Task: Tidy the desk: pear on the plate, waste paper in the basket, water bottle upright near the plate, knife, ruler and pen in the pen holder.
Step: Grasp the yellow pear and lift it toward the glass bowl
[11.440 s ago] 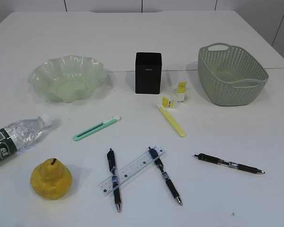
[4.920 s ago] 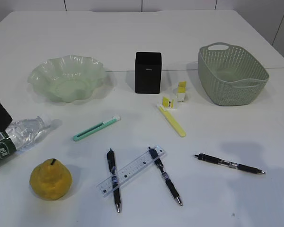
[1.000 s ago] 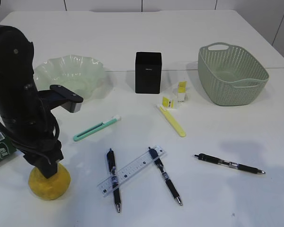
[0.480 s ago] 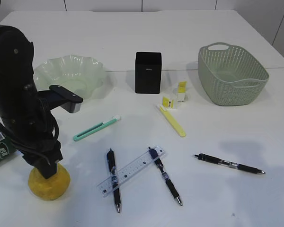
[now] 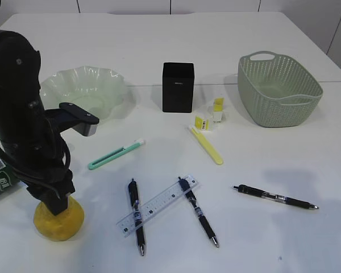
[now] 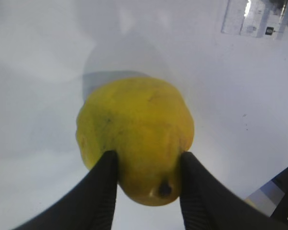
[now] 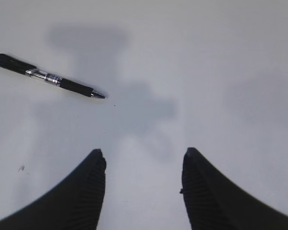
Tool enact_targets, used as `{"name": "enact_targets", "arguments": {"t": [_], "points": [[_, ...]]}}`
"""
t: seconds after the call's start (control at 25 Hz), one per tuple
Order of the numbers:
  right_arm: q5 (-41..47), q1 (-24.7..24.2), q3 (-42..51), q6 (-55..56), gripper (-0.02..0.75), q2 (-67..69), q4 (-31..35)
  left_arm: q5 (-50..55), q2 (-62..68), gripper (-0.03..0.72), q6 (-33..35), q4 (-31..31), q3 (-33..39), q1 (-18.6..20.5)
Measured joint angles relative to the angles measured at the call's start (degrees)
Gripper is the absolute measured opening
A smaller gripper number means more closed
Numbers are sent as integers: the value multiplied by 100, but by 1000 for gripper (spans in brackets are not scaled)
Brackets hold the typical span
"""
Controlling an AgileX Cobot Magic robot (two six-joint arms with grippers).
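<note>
The yellow pear [image 5: 61, 220] sits at the front left of the desk [image 5: 256, 153]. My left gripper [image 5: 55, 205] comes down on it from above; in the left wrist view both fingers [image 6: 148, 160] press the sides of the pear [image 6: 134, 129]. The green wavy plate [image 5: 96, 85] is at the back left. The water bottle [image 5: 0, 176] lies mostly hidden behind the left arm. The clear ruler [image 5: 158, 205] lies across pens [image 5: 137, 216]. The black pen holder [image 5: 178, 87] stands at the centre back. My right gripper [image 7: 143, 160] is open above bare desk, outside the exterior view.
A green utility knife [image 5: 115, 155] and a yellow one [image 5: 207, 145] lie mid-desk, yellow-white paper scraps [image 5: 209, 116] beside the pen holder. The woven basket [image 5: 278, 88] is at the back right. A further pen [image 5: 275, 197] lies front right, also in the right wrist view [image 7: 48, 76].
Over the last second the left arm has stayed over the pear almost without moving. Earlier it came in from the left, past the bottle, and settled on the pear.
</note>
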Motion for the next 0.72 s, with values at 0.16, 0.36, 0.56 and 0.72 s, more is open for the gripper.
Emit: {"name": "enact_targets", "arguments": {"t": [0.16, 0.36, 0.56, 0.72], "points": [[-11, 0, 0, 0, 389, 0, 0, 0, 0, 273, 0, 10, 0, 0], [-3, 0, 0, 0, 389, 0, 0, 81, 0, 272, 0, -29, -90, 0], [-3, 0, 0, 0, 389, 0, 0, 175, 0, 272, 0, -77, -519, 0], [-14, 0, 0, 0, 390, 0, 0, 229, 0, 272, 0, -87, -729, 0]]}}
